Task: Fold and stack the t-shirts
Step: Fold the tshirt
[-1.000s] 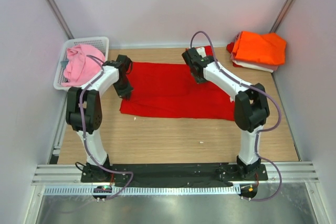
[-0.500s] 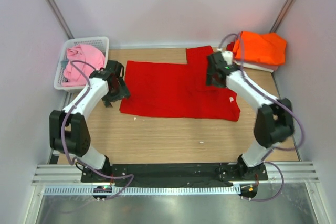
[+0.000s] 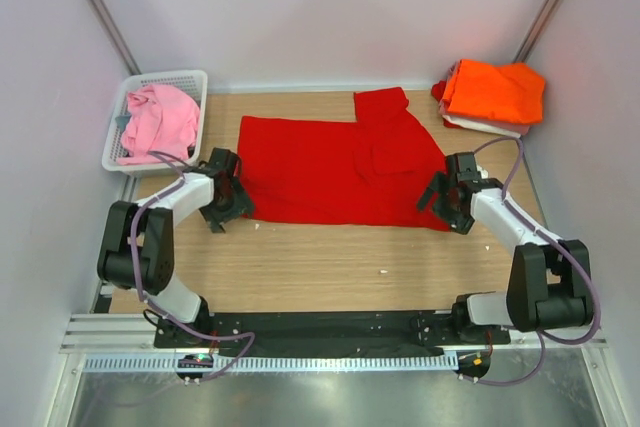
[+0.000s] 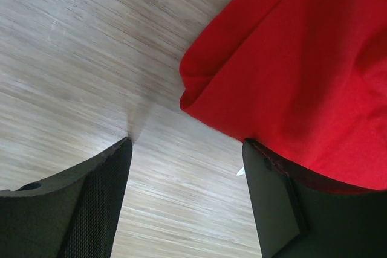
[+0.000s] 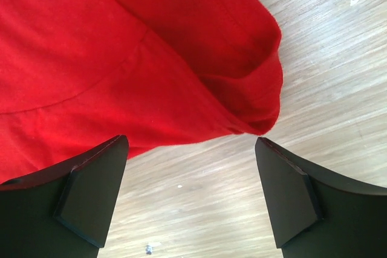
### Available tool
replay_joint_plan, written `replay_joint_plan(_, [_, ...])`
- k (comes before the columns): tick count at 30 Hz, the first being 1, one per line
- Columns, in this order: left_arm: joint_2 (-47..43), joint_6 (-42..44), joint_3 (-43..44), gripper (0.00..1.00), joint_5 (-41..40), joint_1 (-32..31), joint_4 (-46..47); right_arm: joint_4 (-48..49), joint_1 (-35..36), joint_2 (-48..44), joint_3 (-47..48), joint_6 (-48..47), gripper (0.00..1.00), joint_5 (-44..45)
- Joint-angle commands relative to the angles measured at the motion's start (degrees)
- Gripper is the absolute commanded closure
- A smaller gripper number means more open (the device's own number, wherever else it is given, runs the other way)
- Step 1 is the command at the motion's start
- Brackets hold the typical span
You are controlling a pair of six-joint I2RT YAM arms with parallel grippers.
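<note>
Both grippers stand wide, holding nothing. The left gripper (image 4: 186,149) is low at the near-left corner of the one red t-shirt (image 3: 330,167), its right finger partly over the cloth. The right gripper (image 5: 190,143) straddles the near-right corner. The shirt lies spread on the table (image 3: 330,267), one sleeve folded in. One pink tee (image 3: 155,117) is bunched in the one basket (image 3: 190,77). One orange tee (image 3: 495,90) tops the far-right stack; white cloth (image 3: 485,127) shows beneath, perhaps a single shirt.
</note>
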Motion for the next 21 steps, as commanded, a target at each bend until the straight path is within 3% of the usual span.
replay_joint_plan(1, [3.3,-1.0,1.6,0.25,-1.3,0.3,5.2,6.0,-1.4,1.8,-1.0,1.6,0.09,-4.9])
replay_joint_plan(3, [4.5,-1.2,2.0,0.29,-1.6,0.5,5.5,7.4,-1.6,2.8,-1.5,1.7,0.11,-4.9])
replay_joint_plan(6, [6.0,-1.2,2.2,0.56,-1.6,0.7,6.6,9.2,-1.8,4.6,-2.5,1.8,0.17,-4.9])
replay_joint_plan(7, [6.2,-1.1,2.2,0.82,-1.5,0.7,7.1,9.5,-2.0,4.9,-3.0,1.7,0.20,-4.5])
replay_joint_plan(8, [6.5,-0.7,2.4,0.96,-1.4,0.7,7.1,9.9,-2.3,5.3,-3.2,1.3,0.28,-3.9])
replay_joint_plan(10, [6.0,0.0,2.9,1.00,-1.8,0.7,6.4,10.2,-3.4,5.2,-3.9,0.8,0.48,-1.8])
replay_joint_plan(11, [5.3,-0.3,2.8,1.00,-2.5,0.7,5.7,10.0,-3.8,5.1,-4.2,0.6,0.65,-1.1])
replay_joint_plan(14, [0.9,-1.4,2.1,1.00,-4.7,1.0,2.0,9.4,-6.3,3.4,-5.4,0.0,0.95,-0.2])
replay_joint_plan(21, [-9.7,-2.4,-1.0,1.00,-4.6,1.8,-5.2,5.1,-6.8,-3.9,-7.3,1.7,0.99,2.2])
